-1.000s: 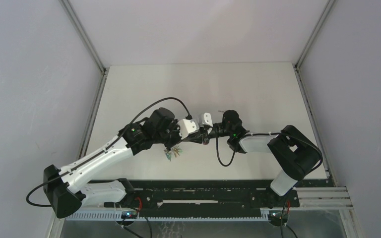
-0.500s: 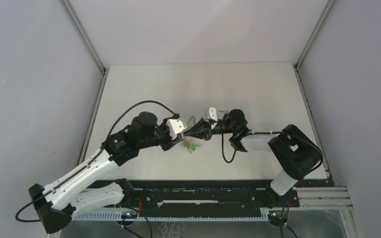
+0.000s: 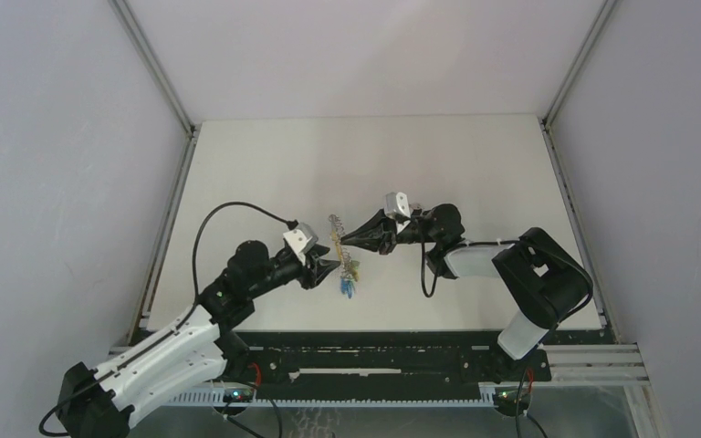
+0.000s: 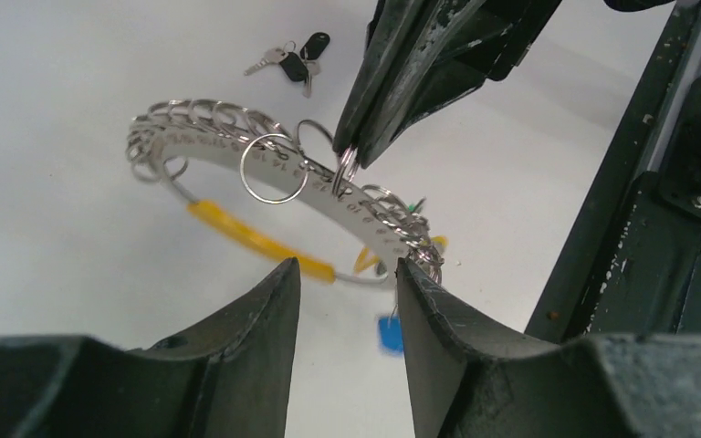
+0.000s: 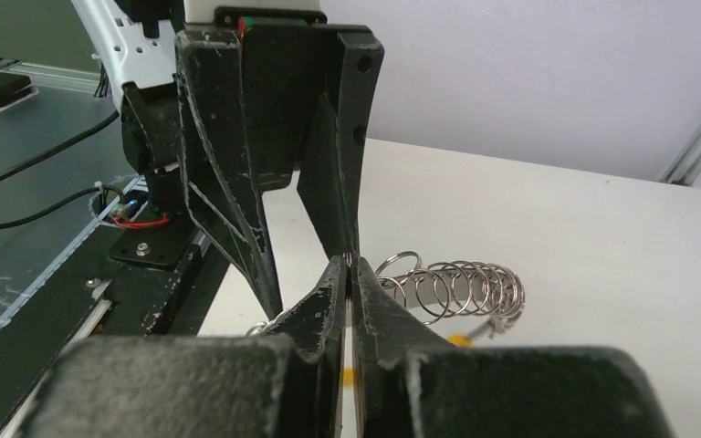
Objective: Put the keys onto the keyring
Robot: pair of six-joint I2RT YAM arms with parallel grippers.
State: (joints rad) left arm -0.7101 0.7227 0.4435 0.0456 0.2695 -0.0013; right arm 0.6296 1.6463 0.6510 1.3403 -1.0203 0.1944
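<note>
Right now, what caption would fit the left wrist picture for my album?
The right end effector pinches the keyring while black keys lie on the table behind it.

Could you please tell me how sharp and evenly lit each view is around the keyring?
Top external: even, soft light, faint shadows; the keyring is small but clear. Left wrist: keyring partly blurred, glinting; the left gripper looms dark and soft in the foreground. Right wrist: the right gripper fills the frame as a dark mass; the keyring behind looks slightly soft.
</note>
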